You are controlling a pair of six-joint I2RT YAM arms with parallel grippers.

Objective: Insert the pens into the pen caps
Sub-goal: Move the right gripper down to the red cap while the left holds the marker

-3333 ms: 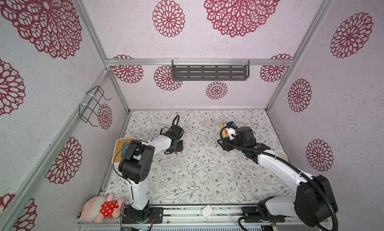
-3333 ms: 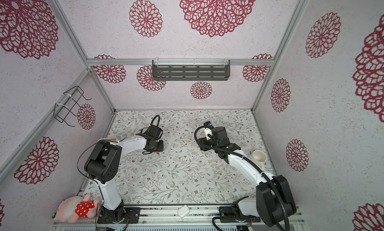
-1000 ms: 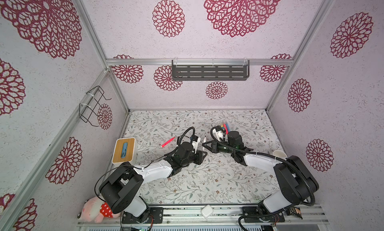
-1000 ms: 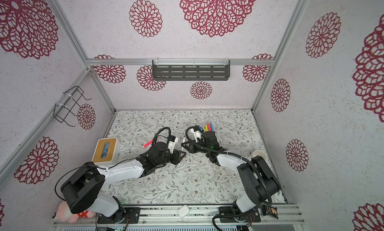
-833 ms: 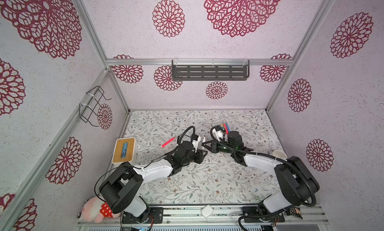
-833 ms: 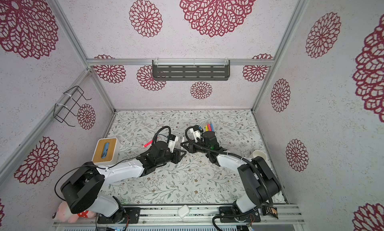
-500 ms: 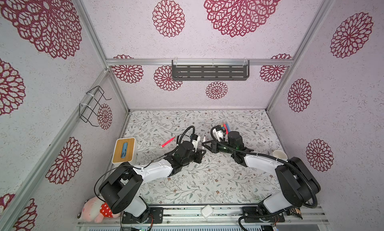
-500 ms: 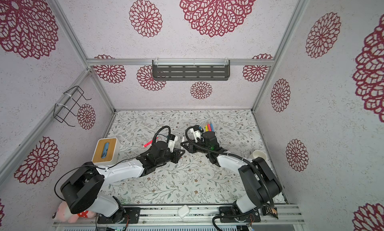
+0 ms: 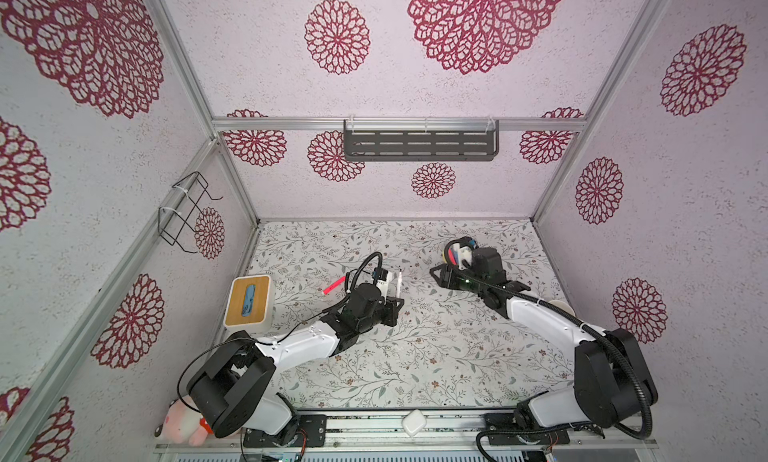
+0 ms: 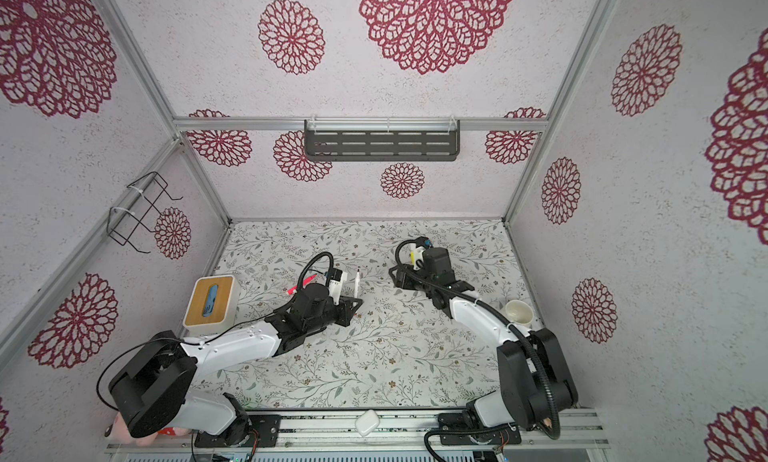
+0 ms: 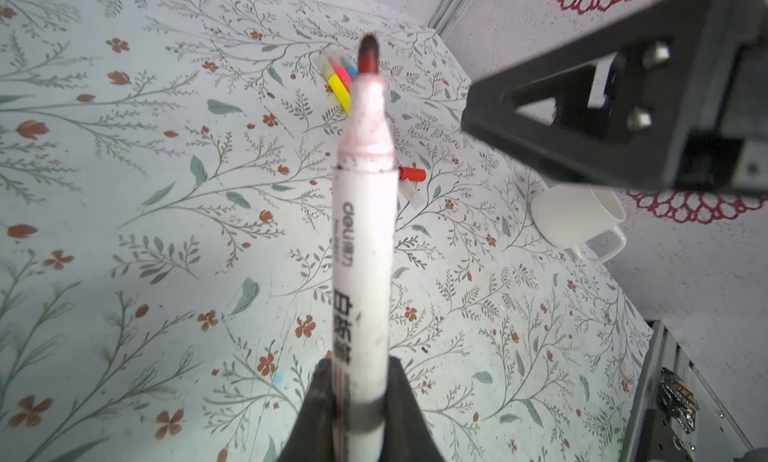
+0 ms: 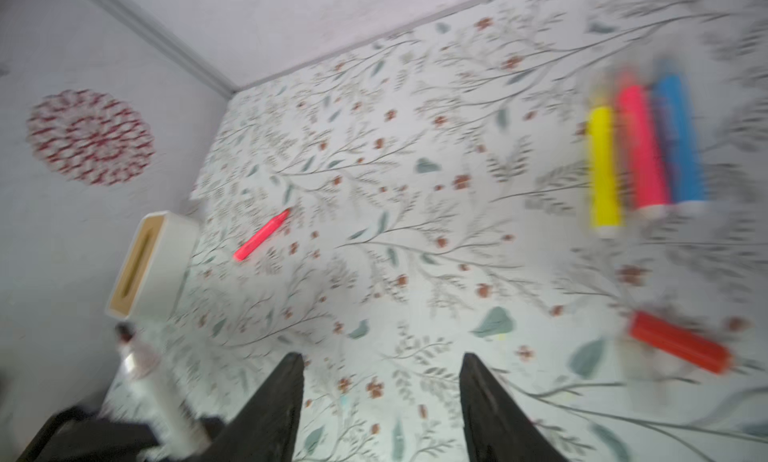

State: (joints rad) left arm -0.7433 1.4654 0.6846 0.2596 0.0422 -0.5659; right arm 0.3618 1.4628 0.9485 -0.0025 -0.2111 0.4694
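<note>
My left gripper (image 11: pixel 359 366) is pinched tight on the white pen (image 11: pixel 363 248). Its fingers (image 11: pixel 316 402) are clamped on the lower barrel, with black lettering running up the side. The pen is uncapped: dark red tip bare, pale collar smudged red. In both top views it sticks out of the gripper toward 12 o'clock, near the middle of the table (image 9: pixel 415 356). My right gripper (image 12: pixel 382 368) is spread wide with nothing between its fingers (image 12: pixel 278 402); that wrist view is blurred. In both top views it sits at 2 o'clock from the left gripper, apart from it, pointing roughly toward 9 o'clock. Three pens (image 12: pixel 642 148) lie side by side on the table: yellow, pink, blue. In the top views they are mostly hidden under my right wrist. The red cap (image 11: pixel 411 174) lies on the table apart from that row, toward the mug (image 11: pixel 577 219). A pale piece lies just beside the cap, too small to tell what. A lone pink pen (image 9: pixel 333 284) lies flat at 10 o'clock from the left gripper, between it and the box (image 9: pixel 249 302). The box sits at 9 o'clock by the left wall. The mug is at 4 o'clock from the right gripper, close to the right wall.
</note>
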